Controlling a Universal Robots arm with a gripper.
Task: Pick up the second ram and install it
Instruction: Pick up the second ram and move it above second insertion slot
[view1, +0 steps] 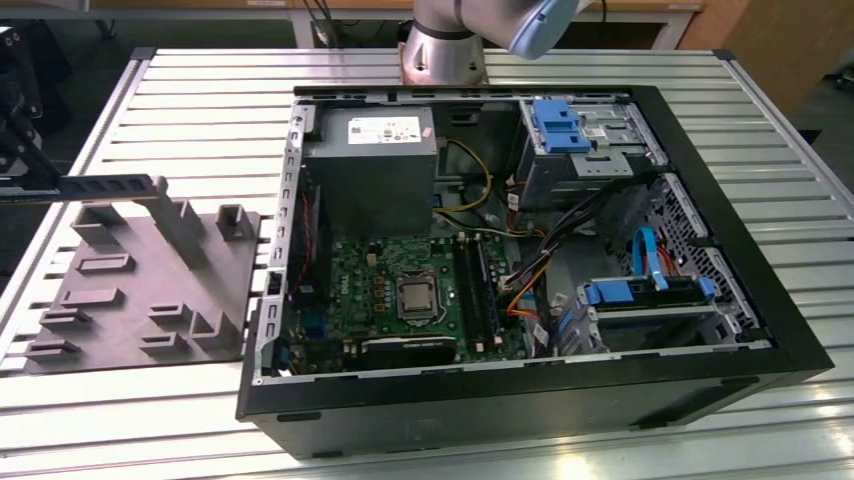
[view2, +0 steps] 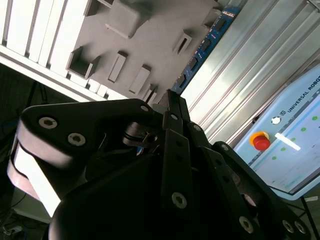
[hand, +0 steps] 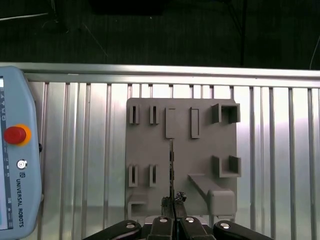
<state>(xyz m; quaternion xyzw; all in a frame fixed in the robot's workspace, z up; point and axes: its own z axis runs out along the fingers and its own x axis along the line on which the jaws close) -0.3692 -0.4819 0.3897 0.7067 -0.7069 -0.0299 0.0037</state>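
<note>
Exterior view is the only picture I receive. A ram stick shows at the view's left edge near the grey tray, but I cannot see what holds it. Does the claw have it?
Observer: Yes. In the first wrist view the claw is shut on the second ram near one end; the stick runs edge-on over the holder tray.
Operator: Is something else close to this tray?
Observer: A teach pendant with a red button sits beside the tray, apart from it, with table slats between them.
</note>
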